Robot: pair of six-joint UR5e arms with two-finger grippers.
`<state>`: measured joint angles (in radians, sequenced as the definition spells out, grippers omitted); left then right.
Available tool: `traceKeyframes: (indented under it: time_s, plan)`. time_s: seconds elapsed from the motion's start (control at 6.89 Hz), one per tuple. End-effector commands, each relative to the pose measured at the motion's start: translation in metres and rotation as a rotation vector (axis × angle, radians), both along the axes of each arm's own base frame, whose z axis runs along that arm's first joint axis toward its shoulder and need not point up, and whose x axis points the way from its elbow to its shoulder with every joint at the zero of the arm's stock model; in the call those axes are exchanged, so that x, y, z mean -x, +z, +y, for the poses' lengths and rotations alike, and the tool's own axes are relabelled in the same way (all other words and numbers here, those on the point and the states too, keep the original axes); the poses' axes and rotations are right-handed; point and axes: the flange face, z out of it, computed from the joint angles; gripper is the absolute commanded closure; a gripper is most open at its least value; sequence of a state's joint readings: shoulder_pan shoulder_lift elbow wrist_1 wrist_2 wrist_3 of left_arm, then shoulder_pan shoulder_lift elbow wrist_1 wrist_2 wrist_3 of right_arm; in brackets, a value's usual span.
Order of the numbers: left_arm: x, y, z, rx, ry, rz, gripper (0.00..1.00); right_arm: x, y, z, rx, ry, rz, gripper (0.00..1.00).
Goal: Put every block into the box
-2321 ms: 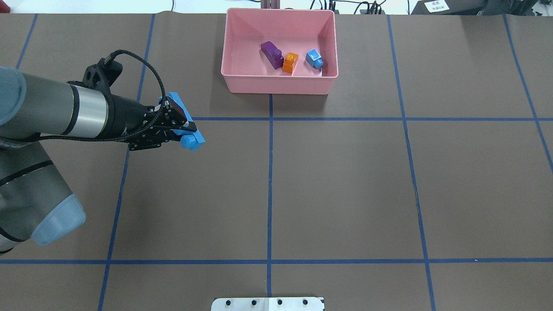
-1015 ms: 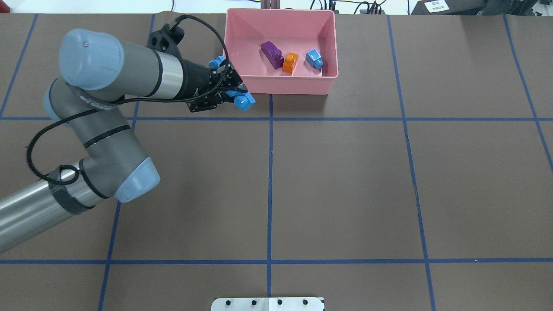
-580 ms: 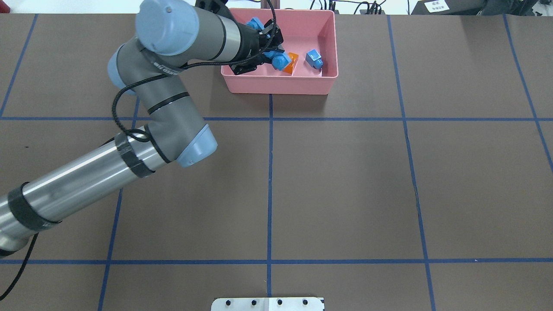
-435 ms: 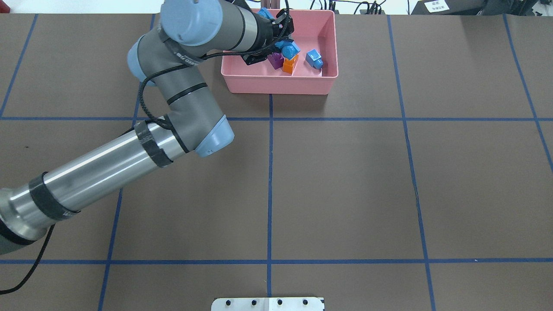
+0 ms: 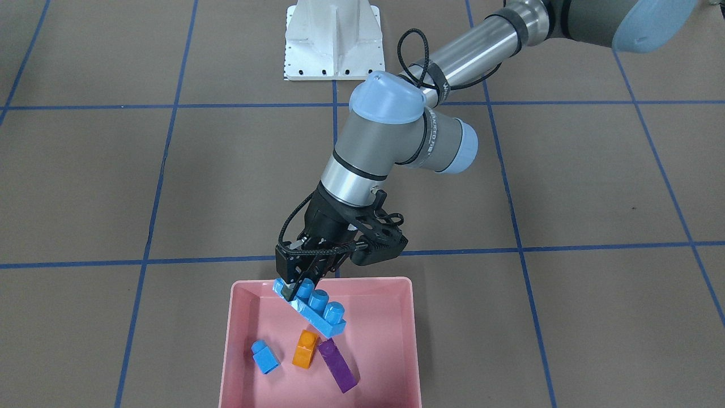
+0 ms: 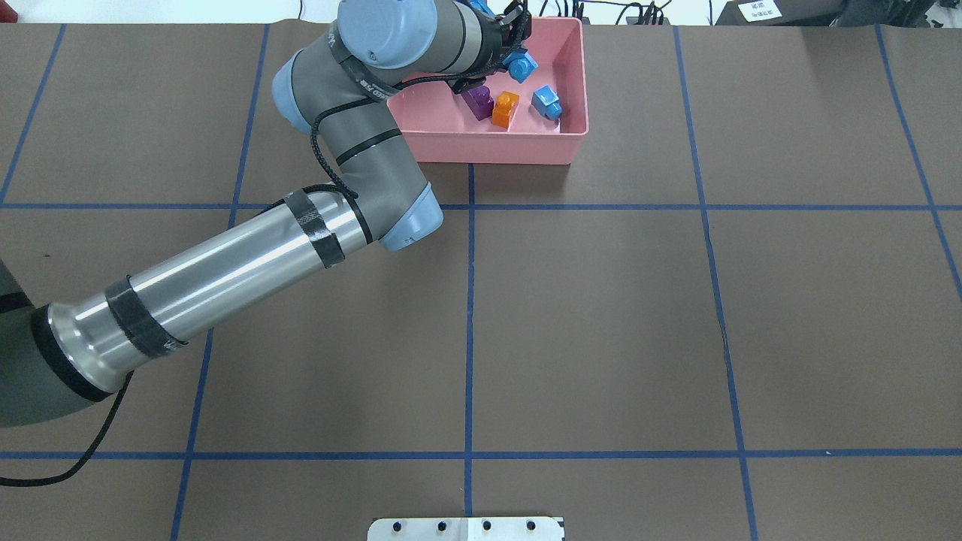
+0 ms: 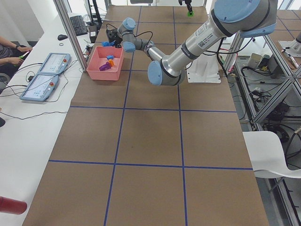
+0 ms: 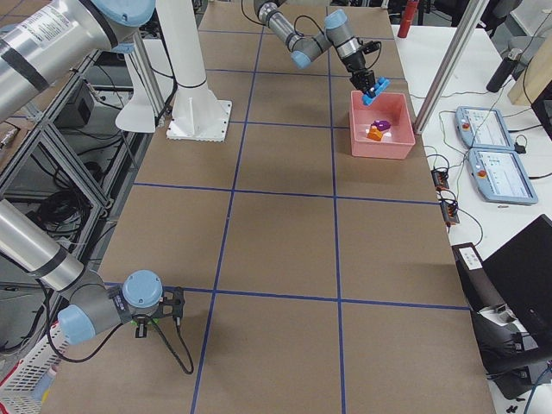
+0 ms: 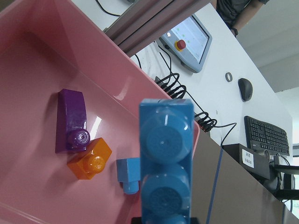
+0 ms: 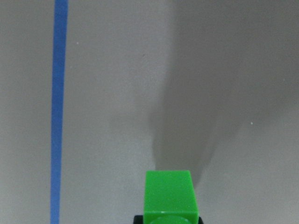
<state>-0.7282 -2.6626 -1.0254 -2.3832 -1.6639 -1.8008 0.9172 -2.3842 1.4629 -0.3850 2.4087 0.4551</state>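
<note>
My left tool (image 5: 293, 290) pinches the long blue block (image 5: 320, 309) over the box (image 5: 241, 323). Below it lie the purple block (image 5: 338, 365), orange block (image 5: 306, 348) and small blue block (image 5: 265, 356). My right tool (image 10: 167, 219) grips the green block (image 10: 168, 196). Earlier my left tool hung outside the box.

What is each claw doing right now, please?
Left claw: closed on the long blue block, above the box.
Right claw: closed on the green block.

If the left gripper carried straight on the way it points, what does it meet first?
The left gripper would probably meet the box floor by the small blue block, perhaps that block itself; depth is unclear.
</note>
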Motion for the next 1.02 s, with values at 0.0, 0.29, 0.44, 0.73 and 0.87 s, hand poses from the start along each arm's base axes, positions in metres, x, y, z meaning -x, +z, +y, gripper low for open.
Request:
traceKeyframes:
  time_s: [0.0,0.29,0.44,0.73,0.87]
  plan:
    - [-0.015,0.007,-0.021,0.039,-0.075,-0.036,1.00,-0.004,-0.025,-0.004,-0.050,0.109,-0.025,1.00]
    - [-0.012,0.013,-0.026,0.049,-0.081,-0.042,0.00,0.005,-0.050,-0.030,-0.112,0.180,-0.062,1.00]
    - [0.000,0.010,-0.033,0.050,-0.075,-0.039,0.00,0.008,-0.056,-0.047,-0.155,0.228,-0.063,1.00]
    - [0.040,-0.004,-0.050,0.112,-0.025,-0.040,0.00,0.017,-0.103,-0.122,-0.262,0.359,-0.118,1.00]
    - [0.057,-0.012,-0.053,0.133,-0.017,-0.045,0.00,0.013,-0.141,-0.162,-0.305,0.427,-0.126,1.00]
